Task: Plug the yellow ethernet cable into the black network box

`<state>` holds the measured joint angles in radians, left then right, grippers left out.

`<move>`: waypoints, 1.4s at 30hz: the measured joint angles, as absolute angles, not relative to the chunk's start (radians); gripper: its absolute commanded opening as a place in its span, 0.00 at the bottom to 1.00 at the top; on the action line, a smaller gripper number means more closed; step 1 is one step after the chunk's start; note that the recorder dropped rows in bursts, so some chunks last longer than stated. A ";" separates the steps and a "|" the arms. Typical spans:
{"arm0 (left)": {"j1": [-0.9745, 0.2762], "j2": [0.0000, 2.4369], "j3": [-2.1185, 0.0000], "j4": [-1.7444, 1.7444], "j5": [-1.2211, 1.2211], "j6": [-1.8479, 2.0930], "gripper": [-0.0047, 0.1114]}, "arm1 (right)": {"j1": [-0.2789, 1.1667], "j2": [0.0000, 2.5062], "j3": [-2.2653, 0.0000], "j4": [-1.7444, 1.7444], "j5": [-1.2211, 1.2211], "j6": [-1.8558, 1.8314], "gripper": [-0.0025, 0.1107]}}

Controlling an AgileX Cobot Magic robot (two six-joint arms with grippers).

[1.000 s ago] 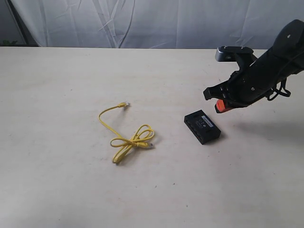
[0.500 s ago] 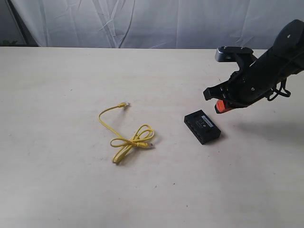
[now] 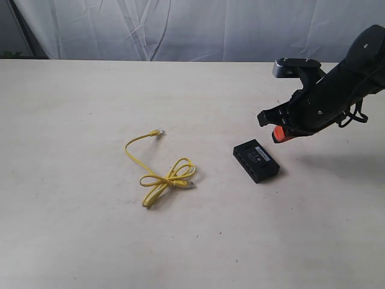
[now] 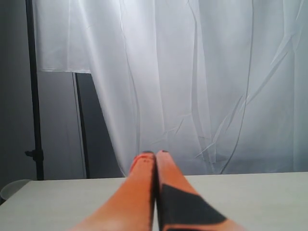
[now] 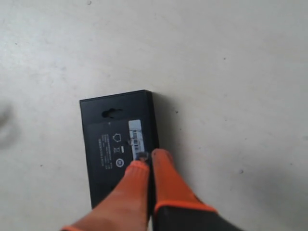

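The yellow ethernet cable (image 3: pixel 158 170) lies loosely coiled on the table, left of centre, one clear plug toward the back. The black network box (image 3: pixel 256 160) rests flat to its right, white label up; the right wrist view shows the box (image 5: pixel 113 144) from above. My right gripper (image 3: pixel 280 135) hovers above and just right of the box, its orange fingers pressed together with nothing between them (image 5: pixel 148 159). My left gripper (image 4: pixel 155 156) is shut and empty, pointing at the white curtain; it does not show in the exterior view.
A beige table (image 3: pixel 72 229) carries everything. A white curtain (image 3: pixel 180 27) hangs behind its far edge. A black stand pole (image 4: pixel 32 86) is at the side in the left wrist view.
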<state>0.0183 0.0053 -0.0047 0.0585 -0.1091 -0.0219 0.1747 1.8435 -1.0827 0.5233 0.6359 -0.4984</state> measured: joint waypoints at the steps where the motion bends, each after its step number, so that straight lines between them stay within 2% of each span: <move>1: 0.018 0.005 -0.005 0.059 -0.112 -0.022 0.04 | 0.175 1.843 -1.083 0.523 0.636 -0.498 0.02; 7: 0.018 0.005 -0.005 0.059 -0.168 -0.024 0.04 | 0.175 1.843 -1.083 0.523 0.634 -0.498 0.02; 16: 0.018 0.079 -0.107 0.033 -0.060 -0.026 0.04 | 0.175 1.843 -1.083 0.527 0.632 -0.495 0.02; 26: 0.018 0.415 -0.383 0.059 0.134 -0.022 0.04 | 0.175 1.843 -1.083 0.527 0.626 -0.495 0.02; 34: 0.018 0.646 -0.488 0.040 0.379 -0.022 0.04 | 0.175 1.843 -1.083 0.527 0.626 -0.495 0.02; 42: 0.018 0.930 -0.652 -0.140 0.574 0.180 0.04 | 0.175 1.843 -1.083 0.527 0.624 -0.493 0.02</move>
